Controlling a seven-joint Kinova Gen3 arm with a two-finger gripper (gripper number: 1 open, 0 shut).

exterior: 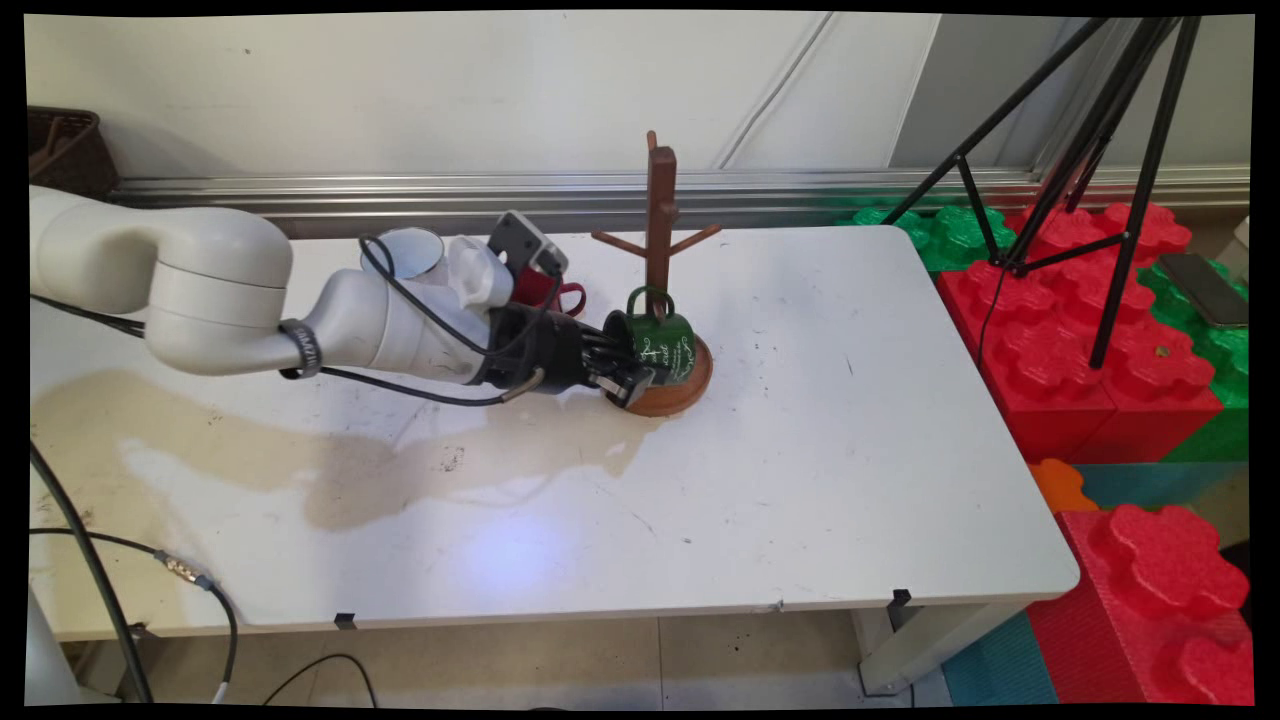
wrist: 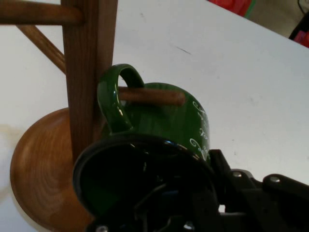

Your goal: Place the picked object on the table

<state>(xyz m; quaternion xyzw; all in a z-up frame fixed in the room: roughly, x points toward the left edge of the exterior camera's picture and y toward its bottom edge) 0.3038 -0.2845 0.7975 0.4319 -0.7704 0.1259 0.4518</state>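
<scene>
A dark green mug (exterior: 668,345) with white lettering hangs tilted on the wooden mug tree (exterior: 661,205), low over its round base (exterior: 692,386). In the hand view the green mug (wrist: 164,118) has its handle looped over a short peg (wrist: 154,95) beside the post (wrist: 89,72), and its mouth faces the camera. My gripper (exterior: 633,372) reaches in from the left and is shut on the mug's rim, one finger inside the cup and the other finger (wrist: 227,176) outside its wall. The inner finger is mostly lost in the dark interior.
A white mug (exterior: 410,252) and a red mug (exterior: 548,290) stand behind the arm near the table's back edge. The arm's tan shadow spreads across the left half. A black tripod (exterior: 1090,150) and red and green foam blocks (exterior: 1090,340) stand off the right edge.
</scene>
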